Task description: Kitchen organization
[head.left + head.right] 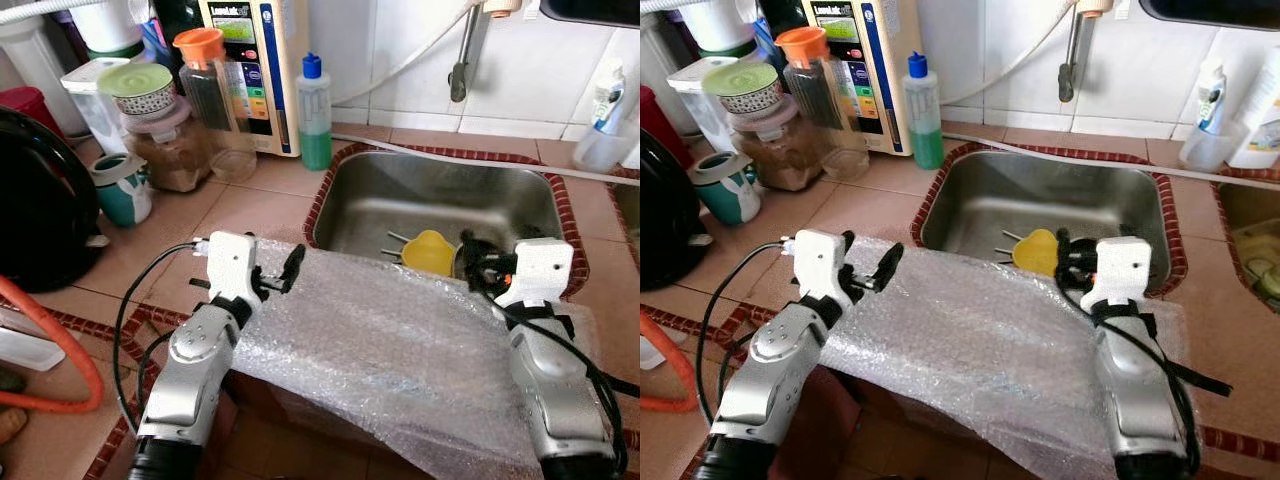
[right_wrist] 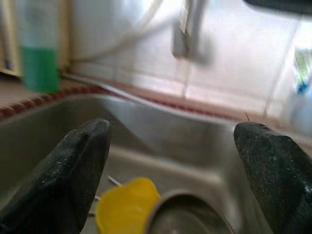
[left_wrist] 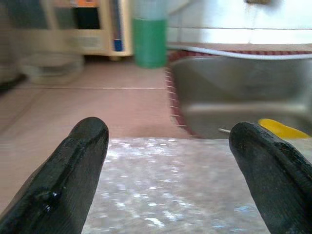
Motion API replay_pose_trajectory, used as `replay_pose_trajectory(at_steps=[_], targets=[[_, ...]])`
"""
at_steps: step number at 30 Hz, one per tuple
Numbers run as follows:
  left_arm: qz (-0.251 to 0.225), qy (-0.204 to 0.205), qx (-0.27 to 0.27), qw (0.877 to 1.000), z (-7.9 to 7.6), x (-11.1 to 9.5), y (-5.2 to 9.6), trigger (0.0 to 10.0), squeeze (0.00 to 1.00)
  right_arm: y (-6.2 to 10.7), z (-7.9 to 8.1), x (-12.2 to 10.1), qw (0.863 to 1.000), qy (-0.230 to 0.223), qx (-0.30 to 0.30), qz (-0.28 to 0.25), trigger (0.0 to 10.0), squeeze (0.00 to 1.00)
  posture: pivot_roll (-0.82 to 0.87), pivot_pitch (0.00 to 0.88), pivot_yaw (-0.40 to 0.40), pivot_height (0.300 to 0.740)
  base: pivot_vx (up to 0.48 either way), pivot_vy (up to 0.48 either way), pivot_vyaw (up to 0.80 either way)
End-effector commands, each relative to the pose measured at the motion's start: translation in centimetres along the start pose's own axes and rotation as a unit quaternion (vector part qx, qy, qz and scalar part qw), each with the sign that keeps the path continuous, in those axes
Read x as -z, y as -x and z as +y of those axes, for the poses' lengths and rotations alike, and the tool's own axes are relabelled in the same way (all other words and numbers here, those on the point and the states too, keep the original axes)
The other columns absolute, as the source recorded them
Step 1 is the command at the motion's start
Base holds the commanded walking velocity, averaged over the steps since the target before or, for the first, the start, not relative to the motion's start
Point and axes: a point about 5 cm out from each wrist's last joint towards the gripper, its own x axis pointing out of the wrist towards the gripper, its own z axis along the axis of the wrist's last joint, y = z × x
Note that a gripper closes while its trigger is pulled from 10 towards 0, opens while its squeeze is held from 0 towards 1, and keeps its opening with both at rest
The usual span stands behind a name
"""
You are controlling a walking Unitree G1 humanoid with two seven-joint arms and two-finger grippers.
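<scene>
— Where's the bubble wrap (image 1: 400,350) lying?

— Spread flat over the front of the tiled counter (image 1: 250,200), its long axis running left to right along the counter's front edge. Its far edge reaches the near rim of the steel sink (image 1: 440,195) and its near edge hangs off the front of the counter.

— And the tools?

— The left tool (image 1: 278,272) hovers over the sheet's far-left corner, fingers spread wide, nothing between them, pointing toward the sink. The right tool (image 1: 478,268) sits at the sheet's far-right part, right at the sink's front rim, also spread wide and empty, pointing into the basin.

— What's in the basin?

— A yellow utensil (image 1: 428,252) just beyond the sheet's edge, with a round metal dish (image 2: 187,214) beside it, close under the right tool. The tap (image 1: 462,55) hangs above the back of the sink.

— Any room around it?

— Bare tile lies left of the sink, between the sheet and the back row. That row is crowded: a green soap bottle (image 1: 315,115) at the sink's back-left corner, an orange-lidded jar (image 1: 215,105), a jar of brown stuff (image 1: 170,150), a teal mug (image 1: 125,190). A black appliance (image 1: 40,200) closes off the far left.
</scene>
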Motion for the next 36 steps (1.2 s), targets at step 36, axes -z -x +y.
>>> replay_pose_trajectory(at_steps=[36], targets=[[-0.006,-0.018,-0.031,0.999,-0.4,-0.2,-1.7,10.0,0.00,-1.7,3.9,-3.2,0.998,-0.041,-0.046,0.024,10.0,0.00,-0.02,0.000,0.033,0.740,0.000,0.000,-0.22]])
